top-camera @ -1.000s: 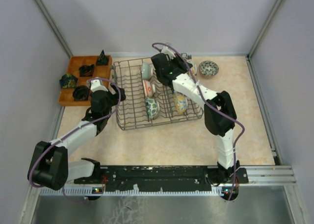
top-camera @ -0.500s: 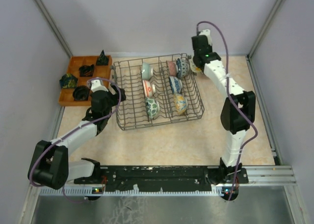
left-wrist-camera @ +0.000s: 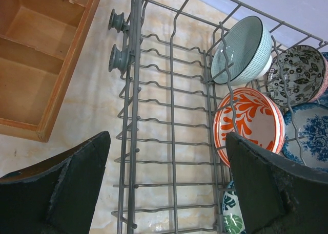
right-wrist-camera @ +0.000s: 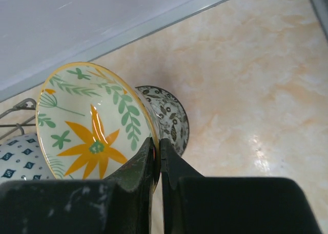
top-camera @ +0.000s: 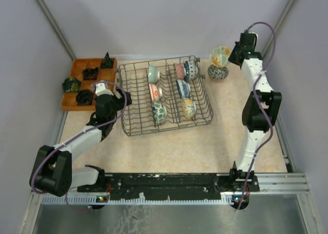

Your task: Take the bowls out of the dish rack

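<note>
Two tools: right tool (right-wrist-camera: 157, 143) pinches yellow-flowered bowl (right-wrist-camera: 87, 126) by its rim; left tool (left-wrist-camera: 168, 139) gapes empty.

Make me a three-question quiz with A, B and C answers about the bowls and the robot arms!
1. Where is the black-and-white bowl?
A. On the table, right of the dish rack
B. Inside the rack
C. In the left jaws

2. What colour is the big flower in the flowered bowl held by the right jaws?
A. Blue
B. Orange
C. Purple

3. How are the left jaws?
A. Shut on a bowl
B. Shut on a rack wire
C. Wide open, holding nothing

Answers:
1 A: it sits on the tabletop past the rack's right end.
2 B: the right wrist view shows orange petals.
3 C: the left wrist view shows them spread apart, gripping nothing.
</note>
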Robot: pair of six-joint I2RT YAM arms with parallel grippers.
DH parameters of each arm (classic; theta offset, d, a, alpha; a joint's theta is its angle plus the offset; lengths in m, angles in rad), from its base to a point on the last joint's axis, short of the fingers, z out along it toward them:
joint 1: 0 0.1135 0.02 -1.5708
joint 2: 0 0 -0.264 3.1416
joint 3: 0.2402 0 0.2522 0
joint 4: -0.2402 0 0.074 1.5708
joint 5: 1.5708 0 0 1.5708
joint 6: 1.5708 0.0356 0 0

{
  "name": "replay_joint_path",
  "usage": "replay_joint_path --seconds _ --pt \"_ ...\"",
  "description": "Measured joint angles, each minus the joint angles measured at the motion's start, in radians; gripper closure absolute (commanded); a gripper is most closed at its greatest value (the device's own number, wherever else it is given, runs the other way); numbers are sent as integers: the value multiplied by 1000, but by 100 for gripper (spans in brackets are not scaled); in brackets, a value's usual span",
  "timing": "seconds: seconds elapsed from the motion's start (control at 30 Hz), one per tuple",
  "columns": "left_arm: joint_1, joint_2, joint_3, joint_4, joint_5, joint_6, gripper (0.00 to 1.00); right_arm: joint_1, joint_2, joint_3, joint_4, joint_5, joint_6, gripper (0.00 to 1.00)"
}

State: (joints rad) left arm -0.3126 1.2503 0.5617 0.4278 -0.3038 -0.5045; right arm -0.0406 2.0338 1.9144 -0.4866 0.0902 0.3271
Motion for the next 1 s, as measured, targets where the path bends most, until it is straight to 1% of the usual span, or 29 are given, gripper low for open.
replay_joint_path --seconds 0.13,0.4,1.0 --pt "0 0 0 2 3 -3 1 -8 72 20 21 -79 50 100" --pt "0 0 0 10 6 -5 1 -18 157 20 26 -159 104 100" --pt "0 8 0 18 9 -5 1 -43 170 16 38 -190 130 100"
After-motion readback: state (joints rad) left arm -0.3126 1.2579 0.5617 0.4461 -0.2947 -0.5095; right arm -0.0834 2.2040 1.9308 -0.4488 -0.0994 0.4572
